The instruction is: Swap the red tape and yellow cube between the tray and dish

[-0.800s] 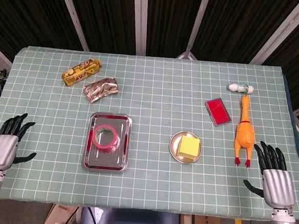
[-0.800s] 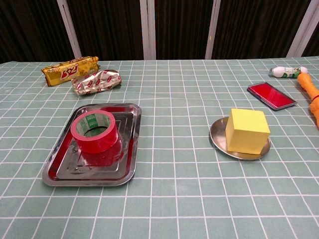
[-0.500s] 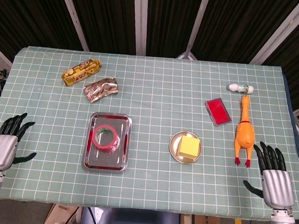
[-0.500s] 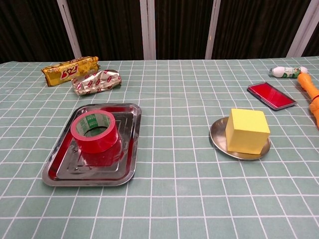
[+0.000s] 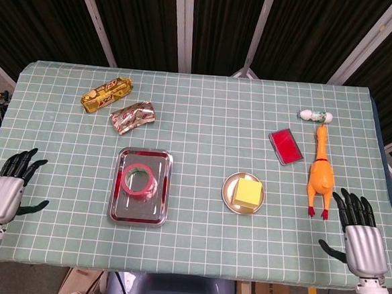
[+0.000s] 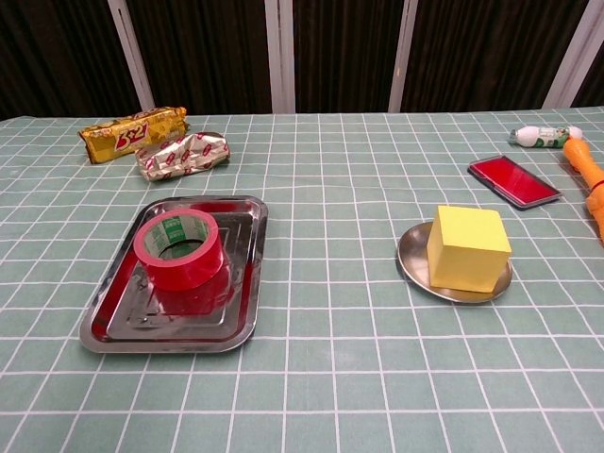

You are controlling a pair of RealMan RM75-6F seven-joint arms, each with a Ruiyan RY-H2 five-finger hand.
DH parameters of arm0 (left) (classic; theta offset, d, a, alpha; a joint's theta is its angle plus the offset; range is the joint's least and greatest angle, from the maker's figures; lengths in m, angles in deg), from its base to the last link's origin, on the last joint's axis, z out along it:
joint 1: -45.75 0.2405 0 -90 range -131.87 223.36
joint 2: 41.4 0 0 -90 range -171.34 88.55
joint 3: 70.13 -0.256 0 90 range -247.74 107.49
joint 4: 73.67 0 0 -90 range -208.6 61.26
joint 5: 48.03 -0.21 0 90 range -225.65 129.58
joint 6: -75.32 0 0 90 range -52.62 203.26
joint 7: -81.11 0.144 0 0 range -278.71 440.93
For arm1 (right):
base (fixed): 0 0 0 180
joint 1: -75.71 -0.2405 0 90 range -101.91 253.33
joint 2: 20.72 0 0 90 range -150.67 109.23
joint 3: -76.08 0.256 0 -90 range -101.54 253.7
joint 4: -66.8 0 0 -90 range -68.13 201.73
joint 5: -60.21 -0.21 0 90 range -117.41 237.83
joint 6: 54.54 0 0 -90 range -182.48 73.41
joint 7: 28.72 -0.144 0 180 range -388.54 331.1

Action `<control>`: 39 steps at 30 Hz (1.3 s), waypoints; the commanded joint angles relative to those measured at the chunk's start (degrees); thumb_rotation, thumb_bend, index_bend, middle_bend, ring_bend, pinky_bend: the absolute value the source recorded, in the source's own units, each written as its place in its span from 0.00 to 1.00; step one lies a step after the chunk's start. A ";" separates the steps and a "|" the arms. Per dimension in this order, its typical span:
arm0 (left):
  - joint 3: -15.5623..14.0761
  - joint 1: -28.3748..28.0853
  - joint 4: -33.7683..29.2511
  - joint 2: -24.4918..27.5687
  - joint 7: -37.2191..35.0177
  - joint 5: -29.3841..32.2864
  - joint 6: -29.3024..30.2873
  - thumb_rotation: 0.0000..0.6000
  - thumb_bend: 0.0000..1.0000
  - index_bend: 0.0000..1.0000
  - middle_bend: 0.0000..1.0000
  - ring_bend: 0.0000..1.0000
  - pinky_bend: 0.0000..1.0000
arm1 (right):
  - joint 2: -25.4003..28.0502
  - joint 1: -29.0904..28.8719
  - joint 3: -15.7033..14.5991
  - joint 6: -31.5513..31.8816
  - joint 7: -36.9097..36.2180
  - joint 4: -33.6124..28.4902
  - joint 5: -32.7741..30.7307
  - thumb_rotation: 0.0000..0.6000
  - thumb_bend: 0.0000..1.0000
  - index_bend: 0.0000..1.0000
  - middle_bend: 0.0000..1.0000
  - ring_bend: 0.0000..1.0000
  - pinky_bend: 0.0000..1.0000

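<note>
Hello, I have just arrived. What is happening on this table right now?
Nothing is being handled yet. The red tape lies in the tray, and the yellow cube sits on the dish, so the swap has not begun. The left hand and right hand rest open at the near corners of the table, holding nothing.

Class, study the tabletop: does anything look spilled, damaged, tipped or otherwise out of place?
Nothing stands out. The red tape lies flat in the tray, the yellow cube sits squarely on the dish, and both hands rest open near the table edge.
</note>
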 commanded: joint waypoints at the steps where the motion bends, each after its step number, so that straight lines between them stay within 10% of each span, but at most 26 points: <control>1: -2.10 -1.41 -1.02 1.43 -5.42 -4.04 -2.61 1.00 0.02 0.18 0.00 0.00 0.07 | 0.91 0.28 0.13 0.27 -1.29 -0.29 -0.39 1.00 0.02 0.00 0.00 0.00 0.00; 21: 6.10 -21.10 -12.19 -1.65 18.63 15.85 -29.22 1.00 0.00 0.12 0.00 0.00 0.00 | 2.04 0.57 0.38 0.18 -2.69 -0.62 -1.32 1.00 0.02 0.00 0.00 0.00 0.00; 39: 5.07 -27.70 1.03 -16.62 18.77 19.05 -31.83 1.00 0.00 0.11 0.00 0.00 0.00 | 2.29 0.91 1.19 1.45 -5.74 0.41 -1.48 1.00 0.02 0.00 0.00 0.00 0.00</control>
